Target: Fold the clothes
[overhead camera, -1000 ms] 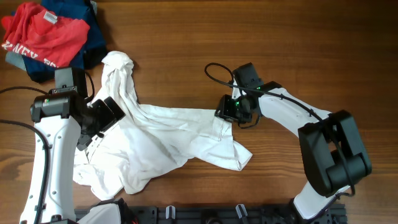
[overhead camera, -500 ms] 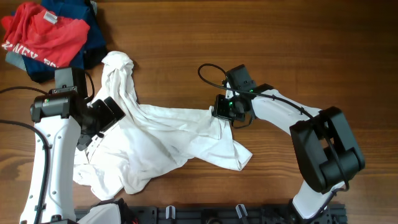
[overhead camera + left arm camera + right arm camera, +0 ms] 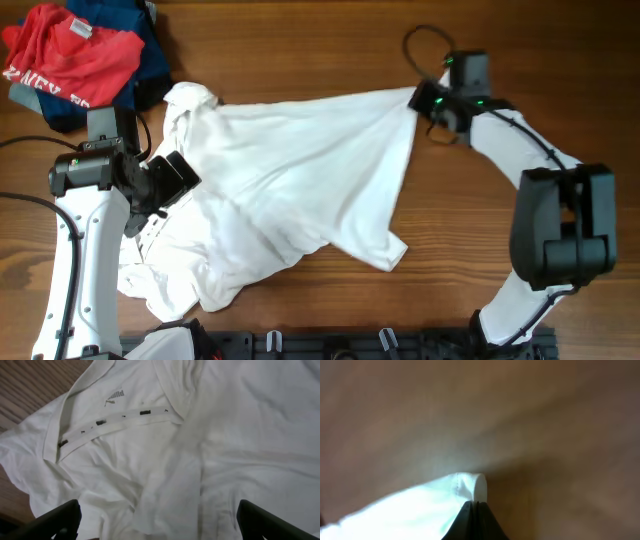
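Overhead, right hand [image 3: 418, 100] pinches the white shirt [image 3: 290, 160] corner taut; left hand [image 3: 176, 179] hovers released.

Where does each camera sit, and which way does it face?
Overhead: above the table, looking straight down at the white shirt; both arms, left gripper and right gripper show.
Left wrist: on the left arm, facing down at the shirt's collar; its spread fingertips show.
Right wrist: on the right arm, facing along its shut fingertips pinching a shirt edge.
Shared: all see the shirt.
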Robot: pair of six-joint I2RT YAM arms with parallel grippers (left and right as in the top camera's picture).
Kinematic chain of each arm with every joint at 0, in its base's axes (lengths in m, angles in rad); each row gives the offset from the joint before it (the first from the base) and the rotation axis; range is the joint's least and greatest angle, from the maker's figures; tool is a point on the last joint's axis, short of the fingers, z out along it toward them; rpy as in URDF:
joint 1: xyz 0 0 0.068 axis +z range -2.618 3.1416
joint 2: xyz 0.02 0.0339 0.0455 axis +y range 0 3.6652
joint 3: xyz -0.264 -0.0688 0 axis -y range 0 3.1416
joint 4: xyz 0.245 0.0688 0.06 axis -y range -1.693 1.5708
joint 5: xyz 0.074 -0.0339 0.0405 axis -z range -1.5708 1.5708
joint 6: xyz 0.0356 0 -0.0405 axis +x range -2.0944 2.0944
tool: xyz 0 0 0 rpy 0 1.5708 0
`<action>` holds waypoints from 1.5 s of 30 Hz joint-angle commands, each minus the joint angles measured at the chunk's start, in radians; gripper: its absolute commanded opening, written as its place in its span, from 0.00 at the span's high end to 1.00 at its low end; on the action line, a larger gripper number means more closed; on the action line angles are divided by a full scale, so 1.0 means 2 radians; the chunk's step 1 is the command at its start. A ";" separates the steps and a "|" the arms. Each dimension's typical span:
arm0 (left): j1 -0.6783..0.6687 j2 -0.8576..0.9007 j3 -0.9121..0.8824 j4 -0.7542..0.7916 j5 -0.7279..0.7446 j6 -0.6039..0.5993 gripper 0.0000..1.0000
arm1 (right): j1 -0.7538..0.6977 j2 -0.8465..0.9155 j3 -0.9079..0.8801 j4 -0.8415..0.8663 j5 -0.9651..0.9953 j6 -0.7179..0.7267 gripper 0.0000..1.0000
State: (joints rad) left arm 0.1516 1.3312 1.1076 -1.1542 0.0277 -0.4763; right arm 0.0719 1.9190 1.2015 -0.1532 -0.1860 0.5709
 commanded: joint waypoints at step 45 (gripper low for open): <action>-0.184 0.137 -0.075 0.127 0.047 0.021 0.07 | -0.029 -0.263 0.032 -0.606 -0.035 -0.081 0.49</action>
State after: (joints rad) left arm -0.2146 1.5795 0.9615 -0.9070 0.1249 -0.4164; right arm -0.0120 1.4155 1.4120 -1.3930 -0.2508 0.4129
